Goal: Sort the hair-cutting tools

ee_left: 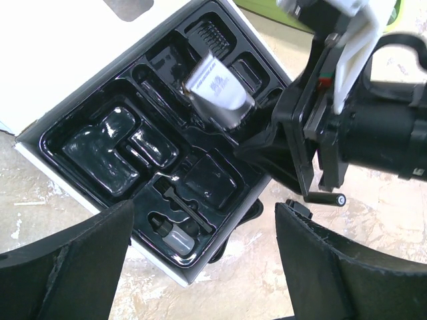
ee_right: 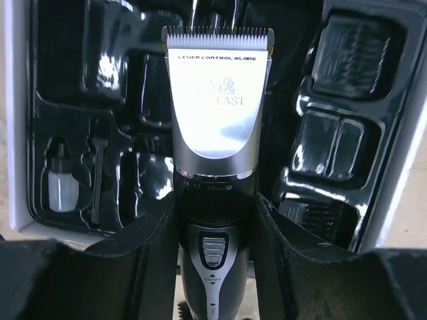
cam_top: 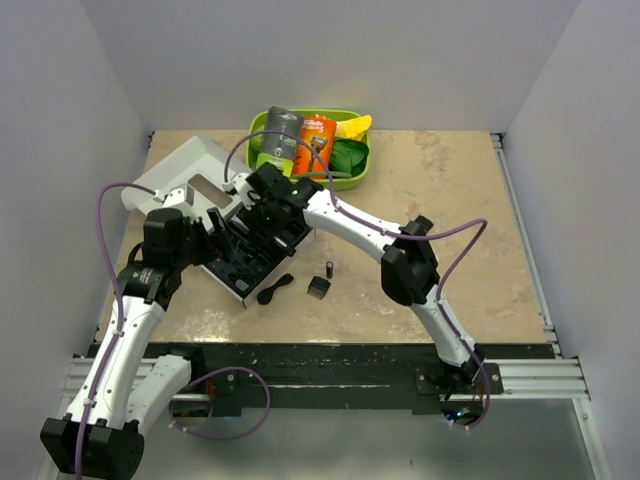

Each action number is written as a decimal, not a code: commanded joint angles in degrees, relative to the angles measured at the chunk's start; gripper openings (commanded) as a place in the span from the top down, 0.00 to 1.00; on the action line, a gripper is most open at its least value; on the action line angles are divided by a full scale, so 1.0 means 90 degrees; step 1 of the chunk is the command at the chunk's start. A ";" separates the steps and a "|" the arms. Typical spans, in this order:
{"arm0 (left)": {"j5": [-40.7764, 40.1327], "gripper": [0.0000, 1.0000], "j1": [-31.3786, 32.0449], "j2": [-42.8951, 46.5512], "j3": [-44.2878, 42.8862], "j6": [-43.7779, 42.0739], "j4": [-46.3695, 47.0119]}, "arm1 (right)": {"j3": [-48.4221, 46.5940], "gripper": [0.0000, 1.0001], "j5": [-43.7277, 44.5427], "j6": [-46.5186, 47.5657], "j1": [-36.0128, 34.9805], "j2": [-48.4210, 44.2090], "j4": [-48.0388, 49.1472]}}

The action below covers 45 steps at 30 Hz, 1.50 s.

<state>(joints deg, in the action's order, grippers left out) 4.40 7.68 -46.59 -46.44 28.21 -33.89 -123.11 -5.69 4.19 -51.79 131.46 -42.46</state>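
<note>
Right wrist view: the right gripper [ee_right: 215, 213] clamped one clipper [ee_right: 217, 113] above the black tray [ee_right: 333, 133]. The left gripper [ee_left: 203, 210] stood wide open, empty. One guide comb [cam_top: 319, 288] and one curved piece [cam_top: 275, 290] lay on the table [cam_top: 450, 200].

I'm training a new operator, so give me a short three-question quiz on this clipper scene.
1. True or false: the right gripper is shut on the clipper.
2. Which lies on the table, outside the tray? A) guide comb B) bottle C) orange package
3. Fill in: the left gripper is ___.
Key: 1 true; 2 A; 3 open.
</note>
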 commanded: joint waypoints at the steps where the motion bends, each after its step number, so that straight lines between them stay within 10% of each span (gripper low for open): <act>1: 0.0136 0.09 0.0035 0.0088 -0.0153 -0.0126 0.0230 | -0.0657 1.00 -0.0188 0.0043 0.0139 -0.0007 0.0664; 32: 0.0165 0.09 0.0103 0.0020 -0.0114 -0.0146 0.0299 | -0.0345 1.00 0.0202 -0.0377 0.0149 0.0765 0.1456; 45: 0.0116 0.09 0.0123 0.0040 -0.0085 -0.0175 0.0299 | -0.0257 0.55 0.0388 -0.0611 0.0159 0.0638 0.1446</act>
<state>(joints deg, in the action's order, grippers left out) 4.86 8.40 -46.50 -46.44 27.83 -33.50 -124.99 -3.55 0.40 -50.48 138.50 -32.53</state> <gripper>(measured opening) 0.905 0.430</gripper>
